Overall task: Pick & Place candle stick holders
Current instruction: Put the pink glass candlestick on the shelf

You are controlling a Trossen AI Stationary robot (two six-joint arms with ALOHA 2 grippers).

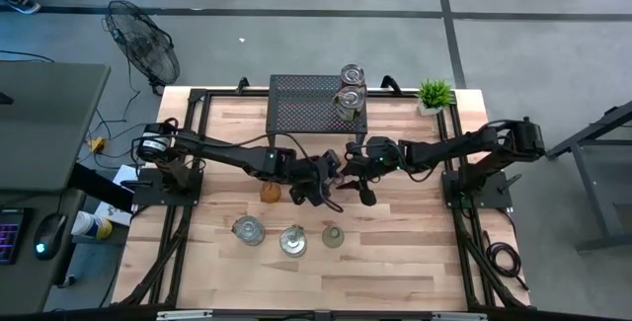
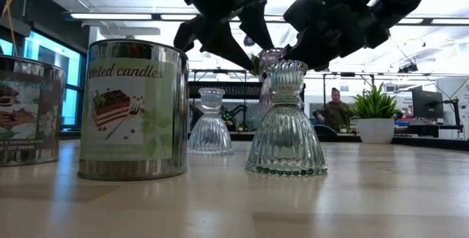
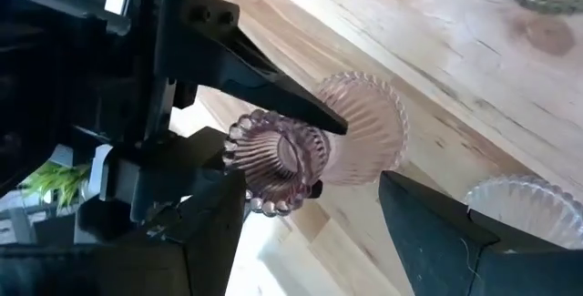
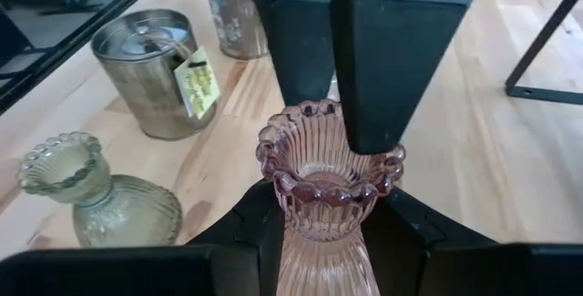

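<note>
1. Your right gripper (image 4: 323,228) is closed on the pink candle holder (image 4: 330,182), with a finger on each side of its narrow neck. It holds the holder clear of the table, over the middle.
2. Your left gripper (image 3: 314,191) faces it with the fingers spread wide on either side of the same holder. It looks ready to take the holder but isn't gripping it yet. I can't tell whether a finger is touching the rim.
3. Done so far, judging by the layout: no holders stand on the black mesh rack (image 1: 306,114) at the far edge, only two candle tins.
4. In hand: the pink one, which looks to be midway through a pass from one arm to the other.
5. Left to do: the amber holder (image 1: 269,193) and the pale green holder (image 4: 96,196) are on the wood, near the candle tins (image 4: 150,68). You're likely under halfway.
</note>
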